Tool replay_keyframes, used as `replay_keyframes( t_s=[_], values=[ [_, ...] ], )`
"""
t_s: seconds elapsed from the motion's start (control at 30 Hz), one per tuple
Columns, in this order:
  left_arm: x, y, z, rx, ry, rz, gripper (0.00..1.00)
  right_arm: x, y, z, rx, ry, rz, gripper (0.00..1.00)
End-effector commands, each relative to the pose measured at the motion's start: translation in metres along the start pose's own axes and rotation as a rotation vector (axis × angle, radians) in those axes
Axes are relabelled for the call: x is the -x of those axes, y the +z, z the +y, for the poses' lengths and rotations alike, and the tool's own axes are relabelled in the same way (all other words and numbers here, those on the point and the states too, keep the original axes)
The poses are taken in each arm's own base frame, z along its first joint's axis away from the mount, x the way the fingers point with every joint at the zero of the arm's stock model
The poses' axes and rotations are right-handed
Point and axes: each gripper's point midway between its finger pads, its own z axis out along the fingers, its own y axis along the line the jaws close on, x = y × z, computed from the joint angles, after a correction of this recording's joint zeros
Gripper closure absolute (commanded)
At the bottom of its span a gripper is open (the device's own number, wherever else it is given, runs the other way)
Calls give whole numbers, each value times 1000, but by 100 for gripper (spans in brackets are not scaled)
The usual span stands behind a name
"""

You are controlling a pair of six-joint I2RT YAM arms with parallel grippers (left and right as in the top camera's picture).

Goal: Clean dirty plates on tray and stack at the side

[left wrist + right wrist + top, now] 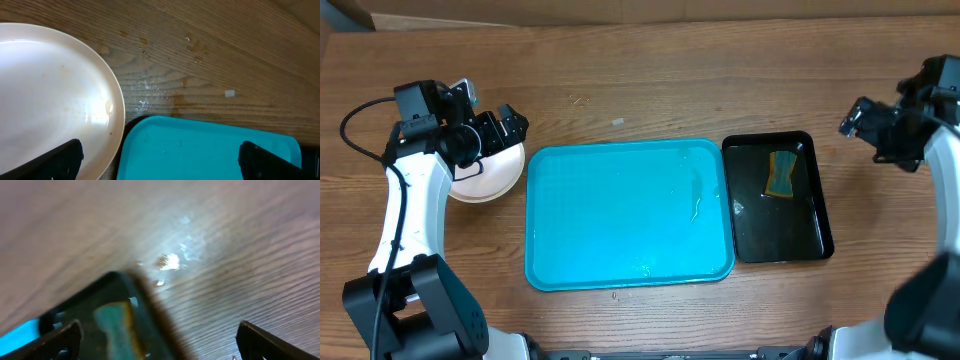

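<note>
The turquoise tray [629, 214] lies in the middle of the table with nothing on it but water drops; its corner shows in the left wrist view [210, 150]. A stack of plates [485, 175] sits on the table just left of the tray, a white plate with small specks on top [50, 95]. How many plates are in the stack is hidden. My left gripper [505, 127] is open and empty above the stack's far right edge [160, 160]. My right gripper [865, 118] is open and empty at the far right, above the table beyond the black tray [157, 340].
A glossy black tray [778, 196] stands right of the turquoise tray, with a green and yellow sponge [782, 175] lying in its far part; both show blurred in the right wrist view [115, 320]. Wet marks lie on the wood [150, 95].
</note>
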Motion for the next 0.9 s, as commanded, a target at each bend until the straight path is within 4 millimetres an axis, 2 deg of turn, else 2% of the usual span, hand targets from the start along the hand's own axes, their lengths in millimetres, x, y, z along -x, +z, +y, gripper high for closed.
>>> replay_keyframes(
  t_s=[0.0, 0.07, 0.17, 0.37, 0.5, 0.67, 0.77, 0.87],
  values=[
    [8, -7, -10, -24, 35, -25, 0, 9, -69, 35, 76, -79, -180, 0],
    [8, -7, -10, -24, 35, -25, 0, 3, -103, 55, 121, -132, -259, 0],
    [9, -7, -10, -24, 35, -25, 0, -4, -152, 68, 96, -223, -404, 0],
    [9, -7, -10, -24, 35, -25, 0, -44, -243, 97, 216, -334, -624, 0],
    [8, -7, -10, -24, 35, -25, 0, -61, -299, 90, 278, -366, -797, 0],
    [9, -7, -10, -24, 35, -25, 0, -81, -342, 74, 361, -337, -993, 0],
    [9, -7, -10, -24, 35, -25, 0, -96, -346, 66, 407, -331, -1073, 0],
    [9, -7, -10, -24, 35, -25, 0, -109, -338, 61, 449, -332, -1132, 0]
  ],
)
